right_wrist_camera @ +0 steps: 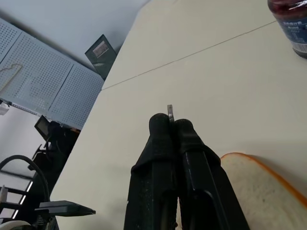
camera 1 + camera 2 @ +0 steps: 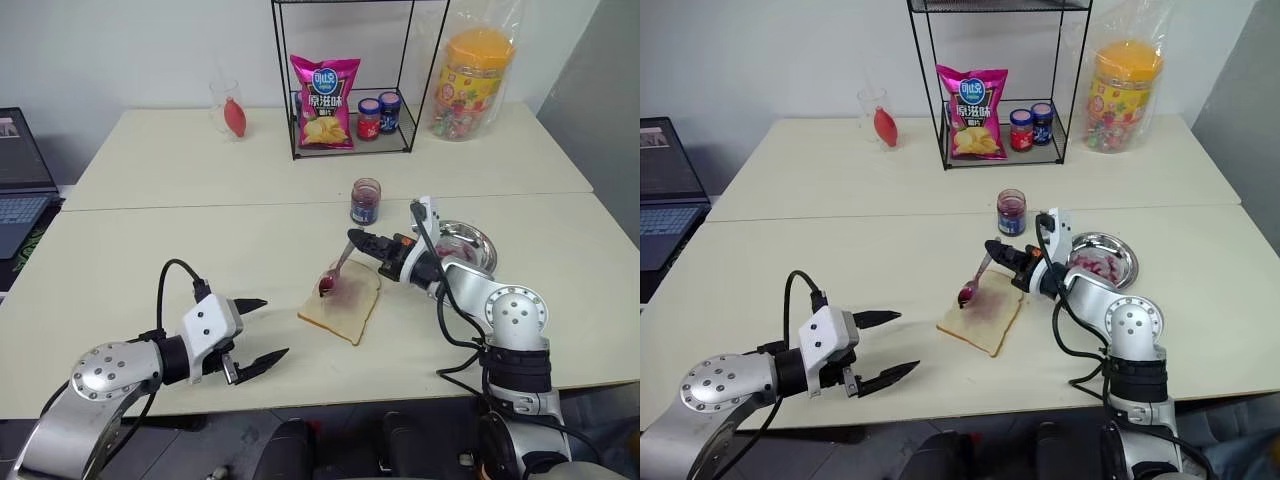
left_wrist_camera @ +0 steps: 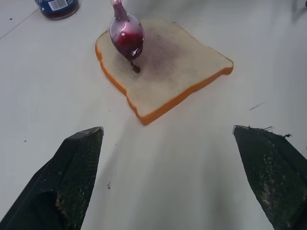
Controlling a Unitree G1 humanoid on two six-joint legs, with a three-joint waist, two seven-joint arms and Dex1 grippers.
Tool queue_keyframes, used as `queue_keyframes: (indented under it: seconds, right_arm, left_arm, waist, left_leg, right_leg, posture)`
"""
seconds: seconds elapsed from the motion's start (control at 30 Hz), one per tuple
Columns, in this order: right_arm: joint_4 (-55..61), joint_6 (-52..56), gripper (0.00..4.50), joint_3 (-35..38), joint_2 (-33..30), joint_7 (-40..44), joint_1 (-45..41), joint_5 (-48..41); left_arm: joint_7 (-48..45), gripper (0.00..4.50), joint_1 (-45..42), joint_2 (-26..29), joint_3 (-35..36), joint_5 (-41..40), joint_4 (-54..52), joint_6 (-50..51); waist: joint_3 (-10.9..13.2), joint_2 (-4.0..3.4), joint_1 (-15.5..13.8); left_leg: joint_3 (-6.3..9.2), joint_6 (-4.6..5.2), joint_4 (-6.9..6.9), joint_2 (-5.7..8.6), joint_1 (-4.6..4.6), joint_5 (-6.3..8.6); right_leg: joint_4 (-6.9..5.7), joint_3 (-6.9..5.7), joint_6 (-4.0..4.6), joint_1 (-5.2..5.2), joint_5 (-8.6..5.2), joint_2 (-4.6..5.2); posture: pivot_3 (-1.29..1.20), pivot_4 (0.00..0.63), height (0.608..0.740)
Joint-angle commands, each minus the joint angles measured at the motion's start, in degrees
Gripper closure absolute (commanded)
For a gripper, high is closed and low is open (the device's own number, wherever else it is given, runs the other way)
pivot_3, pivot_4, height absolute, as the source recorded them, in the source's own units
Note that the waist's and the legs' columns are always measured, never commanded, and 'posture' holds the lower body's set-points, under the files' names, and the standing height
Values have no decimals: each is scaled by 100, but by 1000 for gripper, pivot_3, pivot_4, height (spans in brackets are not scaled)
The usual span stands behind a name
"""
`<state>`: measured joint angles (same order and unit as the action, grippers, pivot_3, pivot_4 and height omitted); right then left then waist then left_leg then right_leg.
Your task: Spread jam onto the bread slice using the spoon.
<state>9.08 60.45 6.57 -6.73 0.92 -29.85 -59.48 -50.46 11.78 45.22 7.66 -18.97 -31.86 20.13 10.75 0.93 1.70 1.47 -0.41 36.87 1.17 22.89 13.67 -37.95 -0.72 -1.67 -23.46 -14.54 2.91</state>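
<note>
My right gripper (image 2: 358, 239) is clamped shut on the spoon (image 2: 336, 270), pinching the handle near its top end; in the right wrist view the handle tip pokes out between the closed fingers (image 1: 160, 143). The spoon slants down toward 7 o'clock from the gripper, its bowl over the bread slice (image 2: 341, 303), at the slice's 11 o'clock corner. The bowl is loaded with jam (image 3: 127, 39), a dark drip hanging off its tip right at the bread; I can't tell whether it touches. The slice's centre has a faint purplish smear.

My left gripper (image 2: 262, 330) hangs at 9 o'clock of the bread, well apart from it, fingers spread wide with nothing between them, tips pointing at the slice.

An open jam jar (image 2: 366, 201) stands at 12 o'clock of the bread. A steel dish (image 2: 474, 243) with red lumps in it sits at 3 o'clock, behind my right wrist.
</note>
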Motion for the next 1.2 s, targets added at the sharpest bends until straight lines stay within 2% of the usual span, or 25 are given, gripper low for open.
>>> queue_keyframes:
  seconds: [0.03,0.3,0.7,1.0,1.13,1.2]
  right_arm:
    - [115,-208,4426,-281,-90,438,31,321]
    - [501,-986,4426,-1356,-773,1405,321,1700]
    - [1120,-2237,4426,-1847,-1527,2242,427,3089]
    - [1651,-2230,4426,-1656,-1982,2677,385,3271]
    - [1903,-1871,4426,-1336,-2090,2845,186,2875]
    - [1924,-1542,4426,-1094,-1920,2747,129,2486]
  left_arm:
    - [47,0,-54,-33,-3,66,10,-196]
    - [25,0,-195,-84,-127,164,181,-374]
    - [37,0,-414,-161,-372,271,351,-486]
    - [66,0,-535,-225,-450,293,390,-503]
    - [84,0,-527,-246,-468,332,425,-563]
    - [78,0,-567,-262,-470,337,452,-613]
  waist:
    - [0,0,0]
    - [-2,3,-7]
    - [-3,7,-44]
    - [-1,9,-43]
    - [0,11,-51]
    - [0,12,-55]
  left_leg:
    - [1,0,0,0,0,0]
    - [-1,0,0,0,0,0]
    - [3,0,9,2,0,0]
    - [4,0,6,2,1,0]
    - [4,0,7,2,2,0]
    - [4,0,7,1,1,0]
  right_leg:
    - [0,-1,-1,0,0,0]
    - [4,-1,-3,0,-1,1]
    - [6,-3,-12,5,3,3]
    - [9,-3,-12,5,3,3]
    - [10,-3,-12,5,3,4]
    - [10,-4,-12,5,3,4]
  posture:
    - [0,150,740]
    - [0,150,740]
    - [0,150,740]
    - [0,150,740]
    - [0,150,740]
    - [0,150,740]
